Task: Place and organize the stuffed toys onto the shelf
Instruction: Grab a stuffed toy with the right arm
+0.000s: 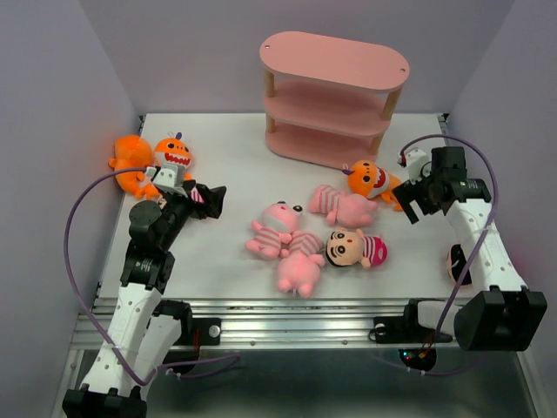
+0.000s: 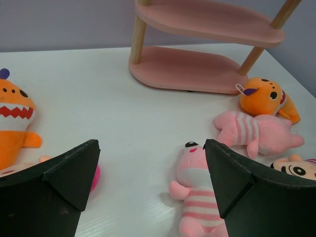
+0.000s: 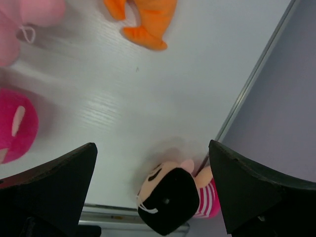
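A pink 3-tier oval shelf (image 1: 335, 100) with light wooden posts stood at the far side of a white table (image 1: 226, 148). The stuffed toys all lay on the tabletop.

At the far left, an orange toothy monster (image 1: 174, 157) sat beside a second orange plush (image 1: 130, 158). Near the middle, 3 pale pink striped pigs lay close together: the far pig (image 1: 338, 205), the middle pig (image 1: 274, 228) and the near pig (image 1: 300, 268). A black-haired doll (image 1: 352, 248) in magenta stripes lay just right of the near pig. A third orange monster (image 1: 370, 178) rested near the shelf's base, touching the far pig. Another doll (image 1: 459, 264) lay at the table's right edge.

The left gripper (image 1: 213, 202) hung just beside the left monster, its fingers spread wide with nothing between them. The right gripper (image 1: 411, 207) hung just right of the third monster, fingers also spread wide and holding nothing; its wrist view looked down on the edge doll.
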### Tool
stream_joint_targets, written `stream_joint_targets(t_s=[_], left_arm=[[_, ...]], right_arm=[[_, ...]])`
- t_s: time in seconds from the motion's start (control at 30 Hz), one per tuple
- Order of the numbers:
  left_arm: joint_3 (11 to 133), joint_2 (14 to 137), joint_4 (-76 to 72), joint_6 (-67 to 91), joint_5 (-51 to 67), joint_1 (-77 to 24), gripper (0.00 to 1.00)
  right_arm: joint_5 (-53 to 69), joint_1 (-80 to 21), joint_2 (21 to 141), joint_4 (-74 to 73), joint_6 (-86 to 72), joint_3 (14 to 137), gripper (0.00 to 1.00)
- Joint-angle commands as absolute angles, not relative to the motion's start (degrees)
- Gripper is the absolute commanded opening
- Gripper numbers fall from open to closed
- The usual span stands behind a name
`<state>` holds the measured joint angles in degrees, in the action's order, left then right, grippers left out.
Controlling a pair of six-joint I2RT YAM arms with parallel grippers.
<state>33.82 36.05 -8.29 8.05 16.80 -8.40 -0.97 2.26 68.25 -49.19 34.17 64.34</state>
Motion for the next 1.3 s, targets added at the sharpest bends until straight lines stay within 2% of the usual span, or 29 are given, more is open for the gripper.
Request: stream_joint_targets(t_s=[0.0, 0.13, 0.2, 0.5, 0.67, 0.87, 1.07, 1.23, 1.27], left_arm=[[37.1, 35.9, -10.8, 8.3, 19.2, -8.2, 0.99], [37.4, 36.2, -10.8, 8.7, 20.2, -8.2, 0.99], [37.3, 36.0, -10.9, 8.9, 20.3, -8.2, 0.99], [37.0, 35.9, -11.2, 9.1, 21.5, -8.3, 0.99], [37.0, 36.0, -11.3, 9.1, 21.6, -8.3, 0.99], [36.9, 36.0, -11.3, 9.1, 21.7, -8.3, 0.99], [36.9, 36.1, -11.4, 9.0, 22.2, -8.5, 0.99], [36.9, 35.9, -11.7, 9.0, 22.7, -8.6, 0.99], [36.8, 35.9, -11.8, 8.9, 22.8, -8.6, 0.99]], right_arm=[[-15.5, 2.5, 67.1, -55.5, 37.1, 65.9, 1.0], [-28.6, 3.3, 65.6, -52.6, 37.7, 59.3, 1.0], [-30.9, 4.7, 64.8, -50.1, 38.8, 55.8, 1.0], [-32.1, 12.6, 66.4, -43.1, 44.0, 49.4, 1.0], [-28.3, 15.2, 68.6, -43.0, 43.9, 48.7, 0.99], [-27.7, 16.3, 70.5, -39.9, 43.9, 45.2, 0.9], [-24.9, 18.9, 73.9, -39.3, 43.3, 44.4, 0.72], [-23.1, 20.0, 74.6, -39.3, 43.1, 43.5, 0.47], [-22.9, 20.0, 74.4, -39.2, 43.1, 43.2, 0.36]])
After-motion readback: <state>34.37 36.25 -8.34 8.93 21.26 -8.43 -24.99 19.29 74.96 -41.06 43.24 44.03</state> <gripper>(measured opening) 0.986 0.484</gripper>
